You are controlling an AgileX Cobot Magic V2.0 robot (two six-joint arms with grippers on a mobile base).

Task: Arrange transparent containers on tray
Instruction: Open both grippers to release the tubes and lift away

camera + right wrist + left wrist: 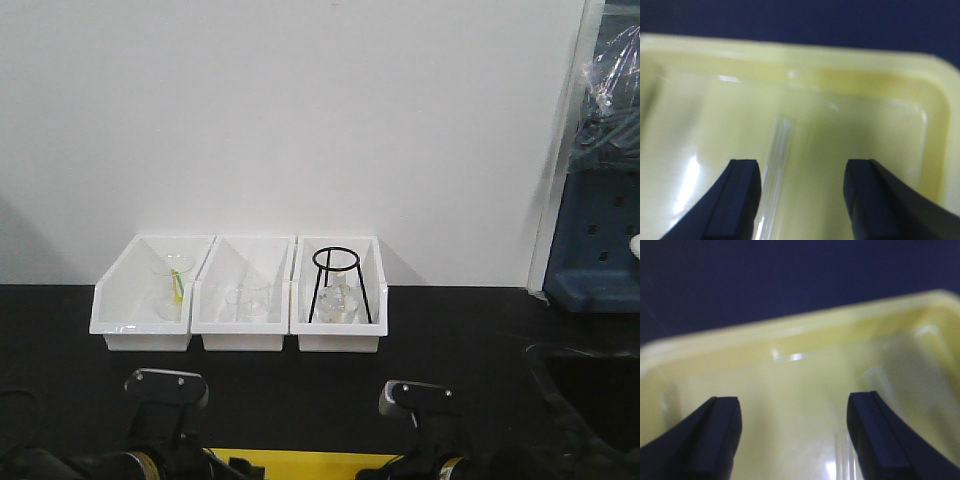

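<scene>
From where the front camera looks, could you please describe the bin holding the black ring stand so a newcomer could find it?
Three white bins sit in a row against the white wall. Take the rightmost bin. It alone holds a black wire ring stand over clear glassware; its neighbours hold only glassware.

Both arms are reaching forward at the bottom edge of the front view, side by side and well apart, with only their wrist ends showing. The left gripper (pixel 795 437) is holding its two dark fingers (pixel 715 435) spread wide, and nothing is sitting between them. The right gripper (pixel 802 200) is also keeping its fingers (pixel 740 197) wide apart, both pointing forward and slightly downward.
</scene>
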